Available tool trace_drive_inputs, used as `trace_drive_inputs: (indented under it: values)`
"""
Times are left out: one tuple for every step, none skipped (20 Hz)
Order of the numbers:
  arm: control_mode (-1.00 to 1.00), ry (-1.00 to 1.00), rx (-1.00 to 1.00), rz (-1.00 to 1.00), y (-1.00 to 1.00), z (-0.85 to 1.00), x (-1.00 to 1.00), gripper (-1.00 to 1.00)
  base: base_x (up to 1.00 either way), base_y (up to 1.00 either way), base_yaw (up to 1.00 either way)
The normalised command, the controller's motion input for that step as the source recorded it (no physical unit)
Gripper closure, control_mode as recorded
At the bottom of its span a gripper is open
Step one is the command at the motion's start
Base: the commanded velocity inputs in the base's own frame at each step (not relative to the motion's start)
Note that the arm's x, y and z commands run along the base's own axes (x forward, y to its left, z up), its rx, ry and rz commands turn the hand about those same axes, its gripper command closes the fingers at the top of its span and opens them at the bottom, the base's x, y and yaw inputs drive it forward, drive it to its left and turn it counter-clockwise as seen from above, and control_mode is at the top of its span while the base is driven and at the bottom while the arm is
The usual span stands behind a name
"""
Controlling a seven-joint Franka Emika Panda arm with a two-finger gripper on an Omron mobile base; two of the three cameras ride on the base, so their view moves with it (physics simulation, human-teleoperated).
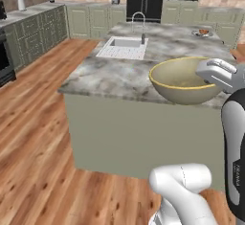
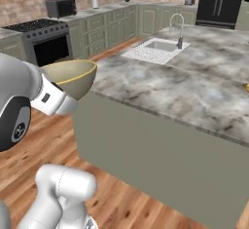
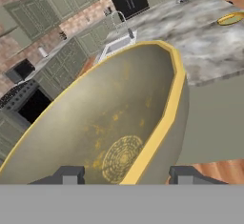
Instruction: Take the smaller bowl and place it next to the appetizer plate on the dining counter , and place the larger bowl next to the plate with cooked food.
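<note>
The larger bowl (image 1: 182, 81), tan with a yellow rim, hangs tilted at counter height by the near edge of the dining counter (image 1: 119, 75). My gripper (image 3: 127, 175) is shut on its rim, one finger inside (image 3: 70, 174) and one outside. From the right base the larger bowl (image 2: 70, 77) sits just off the dining counter's (image 2: 194, 86) near corner, my gripper (image 2: 65, 95) at its wall. The plate with cooked food (image 1: 203, 32) lies at the far right of the top. The appetizer plate (image 3: 231, 19) lies nearer on the dining counter (image 3: 209, 46). The smaller bowl is out of view.
A sink (image 1: 123, 48) with a tall faucet (image 1: 139, 25) is set in the island's far left part. A black fridge (image 1: 146, 0) and green cabinets (image 1: 91, 20) line the brick back wall. A stove (image 2: 46, 40) stands to the left, across open wood floor (image 1: 33, 138).
</note>
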Motion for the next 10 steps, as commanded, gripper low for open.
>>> trace_drive_inputs:
  values:
    - [1.00,0.00,0.00,0.00,0.00,0.00,0.00,1.00,0.00,-1.00,-0.17]
    - [1.00,0.00,0.00,0.00,0.00,0.00,0.00,1.00,0.00,-1.00,-0.17]
    - [1.00,0.00,0.00,0.00,0.00,0.00,0.00,1.00,0.00,-1.00,-0.16]
    - [1.00,0.00,0.00,0.00,0.00,0.00,0.00,1.00,0.00,-1.00,-0.16]
    - [1.00,0.00,0.00,0.00,0.00,0.00,0.00,1.00,0.00,-1.00,-0.17]
    - [1.00,0.00,0.00,0.00,0.00,0.00,0.00,1.00,0.00,-1.00,-0.18]
    - [1.00,0.00,0.00,0.00,0.00,0.00,0.00,1.00,0.00,-1.00,-0.19]
    - [1.00,0.00,0.00,0.00,0.00,0.00,0.00,1.00,0.00,-1.00,-0.21]
    - [1.00,0.00,0.00,0.00,0.00,0.00,0.00,1.00,0.00,-1.00,-0.23]
    - [1.00,0.00,0.00,0.00,0.00,0.00,0.00,1.00,0.00,-1.00,-0.21]
